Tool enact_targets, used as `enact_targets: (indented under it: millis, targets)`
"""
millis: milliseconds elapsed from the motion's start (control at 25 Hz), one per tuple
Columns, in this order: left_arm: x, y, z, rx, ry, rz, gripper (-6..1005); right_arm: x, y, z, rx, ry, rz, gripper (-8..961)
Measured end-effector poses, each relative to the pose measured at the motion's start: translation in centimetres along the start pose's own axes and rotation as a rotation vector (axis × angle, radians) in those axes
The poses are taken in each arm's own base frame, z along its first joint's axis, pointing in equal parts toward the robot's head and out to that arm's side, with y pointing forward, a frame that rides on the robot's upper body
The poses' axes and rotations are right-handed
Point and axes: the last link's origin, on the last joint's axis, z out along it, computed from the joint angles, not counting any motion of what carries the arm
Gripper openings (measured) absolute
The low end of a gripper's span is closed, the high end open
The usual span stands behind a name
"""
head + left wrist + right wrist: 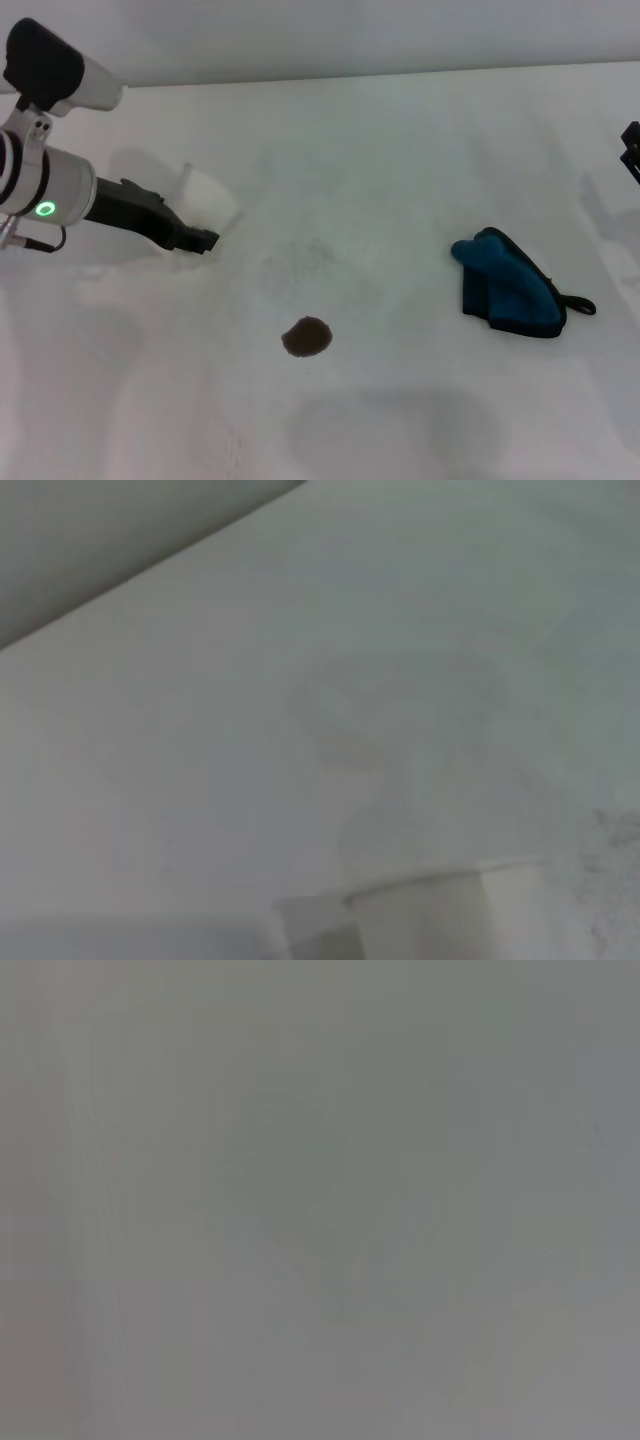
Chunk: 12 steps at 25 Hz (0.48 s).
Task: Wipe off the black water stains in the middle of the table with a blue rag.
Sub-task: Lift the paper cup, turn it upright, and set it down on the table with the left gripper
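Table (pixel 420 140): wide white surface, faint grey smudges near its middle.

Stain (pixel 307 337): one small roundish brown-black blot, in the middle of the table toward the near edge. Untouched; nothing lies on it.

Blue rag (pixel 508 285): bundled teal cloth with dark edging and a small black loop at its right-hand corner. Lies flat on the table well to the right of the stain, apart from both arms. Not held.

White box-like object (pixel 208 198): stands at the left of the table, touching or just beside the left gripper's tip. The left wrist view shows its pale edge (pixel 440 885) close below the camera.

Left gripper (pixel 197 240): low over the table at the left, fingers at the white object's near side. Whether they are parted or closed cannot be told.

Right gripper (pixel 630 150): only a dark sliver at the right edge, well above and behind the rag. Its fingers are not shown; its wrist view gives only a blank grey surface.

Step in hand, as judged: the opening one. The rag is not yet picked up and no wiping has begun.

Next move calls for: the right arm, nearer the rag, to come down over the bundle and grasp its thick middle, not the thin loop, then carry it leftward to the stain.
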Motion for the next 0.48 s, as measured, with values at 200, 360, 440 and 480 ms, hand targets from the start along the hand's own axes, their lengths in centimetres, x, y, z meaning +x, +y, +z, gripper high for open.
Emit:
enact_targets:
  millis: [200,360,440,480]
  targets:
    - [0.9,-0.3,-0.3,0.012,0.05,0.028,675,0.0,0.0,0.0,-0.001,-0.001,-0.001,830]
    - [1.8,-1.0,-0.9,0.049,0.148,0.069,656,-0.1,0.1,0.2,-0.004,-0.004,-0.002,830]
    - [2.1,-1.3,-1.1,0.068,0.201,0.098,647,-0.2,0.1,0.3,-0.006,-0.006,-0.003,830]
    - [2.3,-1.4,-1.2,0.079,0.223,0.113,632,-0.2,0.1,0.4,-0.006,-0.007,-0.003,830]
